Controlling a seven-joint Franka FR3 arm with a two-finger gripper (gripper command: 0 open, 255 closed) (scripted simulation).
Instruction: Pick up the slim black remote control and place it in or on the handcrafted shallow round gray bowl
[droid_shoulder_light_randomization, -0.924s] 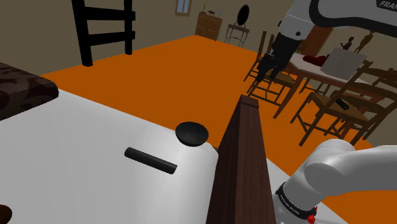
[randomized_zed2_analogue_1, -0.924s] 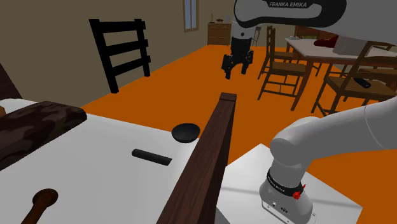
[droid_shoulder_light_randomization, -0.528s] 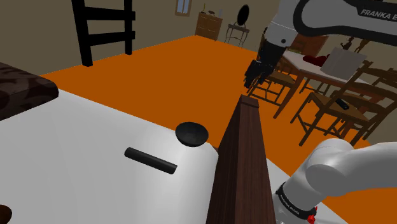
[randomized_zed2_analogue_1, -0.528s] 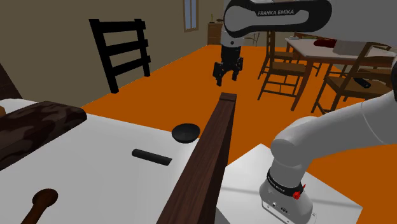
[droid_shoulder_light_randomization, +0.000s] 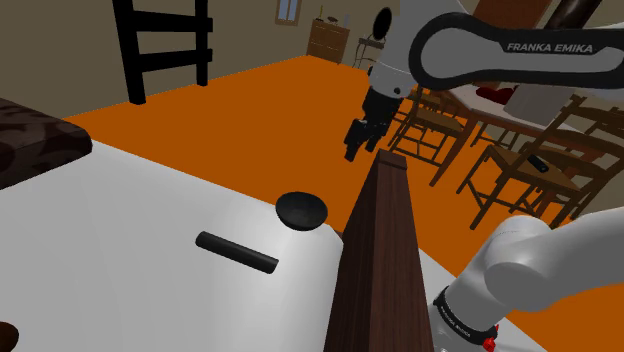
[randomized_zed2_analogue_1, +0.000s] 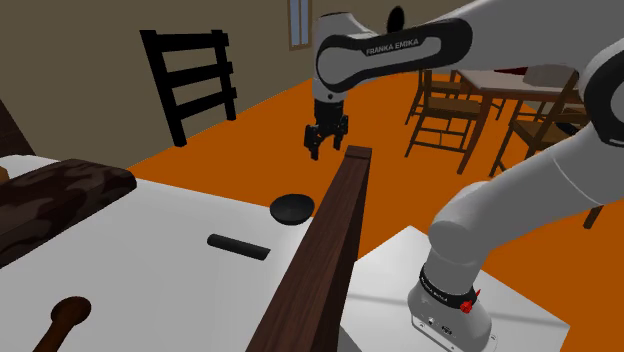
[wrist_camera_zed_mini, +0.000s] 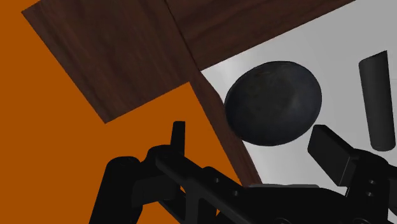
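Gripper in the air, fingers spread wide, holding nothing.
You'll find the slim black remote control lying flat on the white surface, near the dark round bowl but not touching it. Your gripper hangs above the orange floor, by the far end of the dark wooden board that borders the surface. In your wrist view, bowl and remote lie beyond the parted fingers.

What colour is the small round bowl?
The bowl is dark grey, nearly black; clearest in the wrist view.
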